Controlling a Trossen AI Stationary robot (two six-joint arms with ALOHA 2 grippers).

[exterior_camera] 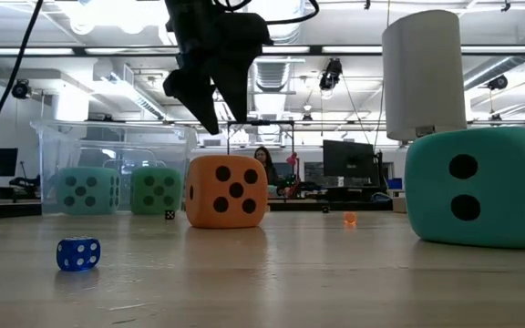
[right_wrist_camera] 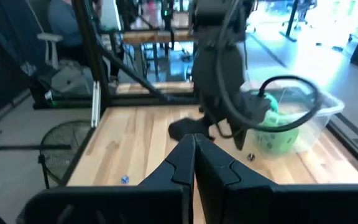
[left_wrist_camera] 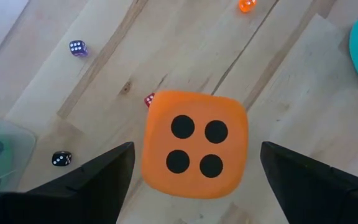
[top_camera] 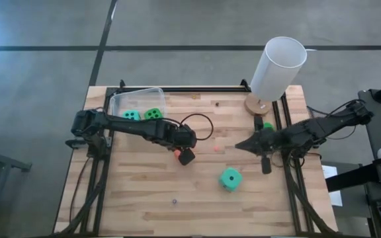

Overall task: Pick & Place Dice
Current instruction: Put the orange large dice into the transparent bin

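Note:
The orange die (left_wrist_camera: 194,143) rests flat on the wooden table, four pips up in the left wrist view. My left gripper (left_wrist_camera: 196,152) hangs open just above it, one finger on either side and apart from it; the low view shows a gap between the gripper (exterior_camera: 210,100) and the die (exterior_camera: 227,191). The teal die (top_camera: 230,178) sits on the table nearer the front edge. Two green dice (top_camera: 132,115) (top_camera: 153,114) lie inside the clear tub (top_camera: 121,99). Another green die (top_camera: 268,125) peeks out beside the right arm. My right gripper (top_camera: 240,147) is shut and hovers right of centre.
A tall white cylinder (top_camera: 278,66) stands on a round base at the far right. Tiny dice are scattered about: purple (left_wrist_camera: 77,48), black (left_wrist_camera: 61,158), orange (left_wrist_camera: 247,5), red (left_wrist_camera: 149,99) beside the orange die, and blue (exterior_camera: 78,254) near the front. A black cable (top_camera: 200,125) loops over the left arm.

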